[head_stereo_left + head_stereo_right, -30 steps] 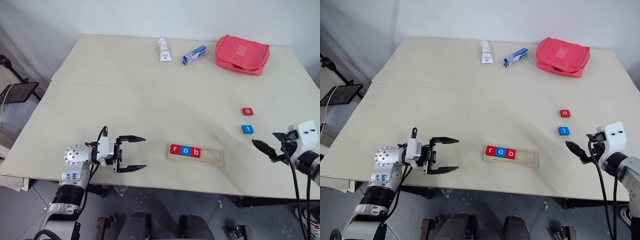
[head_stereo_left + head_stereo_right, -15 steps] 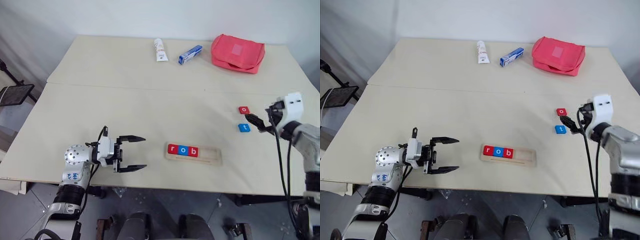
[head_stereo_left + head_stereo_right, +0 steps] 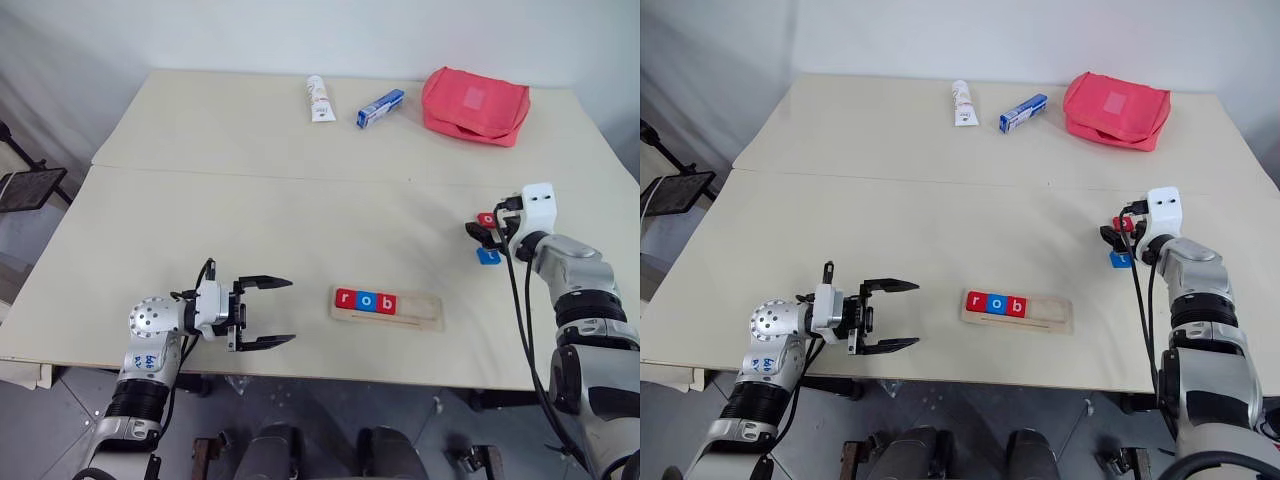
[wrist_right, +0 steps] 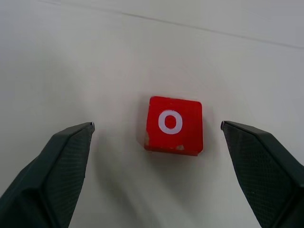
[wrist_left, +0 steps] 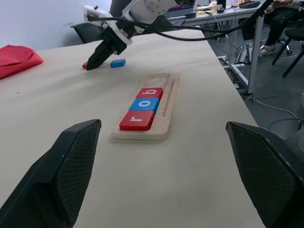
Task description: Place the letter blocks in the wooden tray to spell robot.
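Note:
The wooden tray (image 3: 424,311) lies near the table's front edge. Its left half holds three letter blocks side by side: red r (image 3: 346,298), blue o (image 3: 367,301) and red b (image 3: 387,303). The tray's right half is bare. To the right and farther back, a red o block (image 4: 174,125) lies flat on the table between the spread fingers of my open right gripper (image 3: 480,232), touching neither. A blue t block (image 3: 488,256) lies just in front of it. My left gripper (image 3: 291,311) hovers open and empty, left of the tray and pointing at it.
Along the far side of the table lie a white tube (image 3: 318,99), a blue-and-white box (image 3: 380,108) and a red pouch (image 3: 474,106). A seam crosses the tabletop between them and the blocks.
My right gripper has swung from the table's near right edge, forward and inward, to the red o block. The left gripper has stayed put. The blocks have not moved.

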